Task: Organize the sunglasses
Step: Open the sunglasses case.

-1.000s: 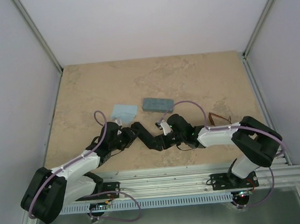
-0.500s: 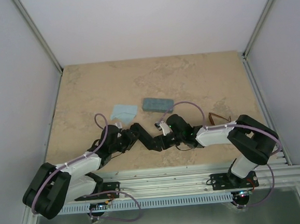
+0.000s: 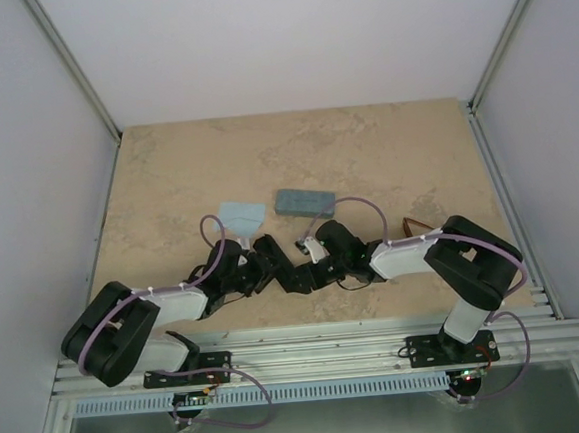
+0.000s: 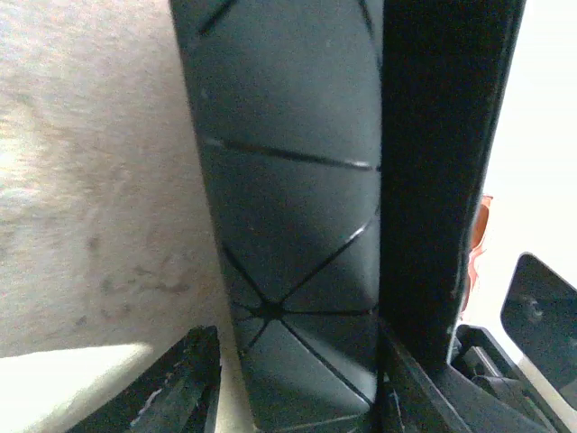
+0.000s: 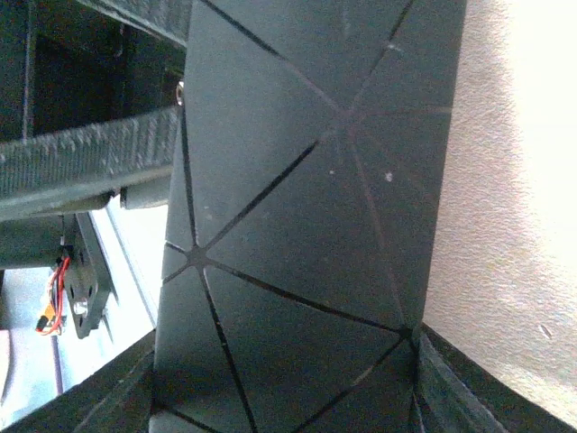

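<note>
top external view: both arms are folded low over the near middle of the counter [image 3: 365, 150], their tools almost nose to nose.
counter: beige and stone-patterned, with pale walls [image 3: 285, 36] on three sides.
left arm [image 3: 166, 304]: comes in from the left and lies close to the surface.
right arm [image 3: 413, 255]: comes in from the right, bent sharply at the elbow.
black case [image 3: 281, 262]: oblong, its surface scored with triangle lines. It lies at a slant between the two tools, near the front edge.
grey-blue case [image 3: 303, 201]: lies flat just beyond the tools and is apart from them.
light-blue cloth [image 3: 240, 216]: just left of the grey-blue case.
left tool [image 3: 257, 263]: jaws part-way apart, astride one end of the black case. The left wrist view shows a bright sliver between one finger [image 4: 185, 392] and the case, so the hold looks loose.
right tool [image 3: 310, 269]: jaws at middling width, clamped on the black case's other end. In the right wrist view, a finger [image 5: 446, 388] sits against its edge.
brown sunglasses [image 3: 414, 227]: on the counter at the right, partly hidden behind the right arm and well apart from both cases.
</note>
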Controlling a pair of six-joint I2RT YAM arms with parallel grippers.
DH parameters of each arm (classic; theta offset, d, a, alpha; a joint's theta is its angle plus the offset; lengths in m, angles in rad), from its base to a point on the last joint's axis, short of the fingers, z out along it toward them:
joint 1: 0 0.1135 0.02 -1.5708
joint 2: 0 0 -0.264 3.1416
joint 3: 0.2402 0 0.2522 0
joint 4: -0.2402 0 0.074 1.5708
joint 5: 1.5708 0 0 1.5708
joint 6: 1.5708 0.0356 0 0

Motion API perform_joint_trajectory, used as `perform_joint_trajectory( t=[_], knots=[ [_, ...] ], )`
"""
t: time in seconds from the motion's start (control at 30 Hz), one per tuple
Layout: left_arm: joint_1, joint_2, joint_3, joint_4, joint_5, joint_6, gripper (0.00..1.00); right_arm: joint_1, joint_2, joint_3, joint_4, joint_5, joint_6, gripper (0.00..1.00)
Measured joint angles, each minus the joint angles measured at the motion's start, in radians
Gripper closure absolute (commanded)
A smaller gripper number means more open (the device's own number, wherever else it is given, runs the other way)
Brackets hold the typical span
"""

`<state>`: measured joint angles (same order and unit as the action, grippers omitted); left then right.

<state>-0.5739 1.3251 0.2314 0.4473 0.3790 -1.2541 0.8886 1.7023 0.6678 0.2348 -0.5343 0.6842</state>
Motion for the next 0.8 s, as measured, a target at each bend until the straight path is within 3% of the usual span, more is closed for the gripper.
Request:
perform_joint_trajectory(
  t=[0.3,0.8],
  knots=[
    [-0.057,0.064,0.04,-0.009,0.006,0.005,0.53,0.004,0.006,0.031,-0.019,0.026,-0.028,0.18],
    [-0.062,0.058,0.08,-0.1,-0.029,0.045,0.53,0.007,-0.101,0.035,-0.168,0.347,-0.033,0.3]
  ],
)
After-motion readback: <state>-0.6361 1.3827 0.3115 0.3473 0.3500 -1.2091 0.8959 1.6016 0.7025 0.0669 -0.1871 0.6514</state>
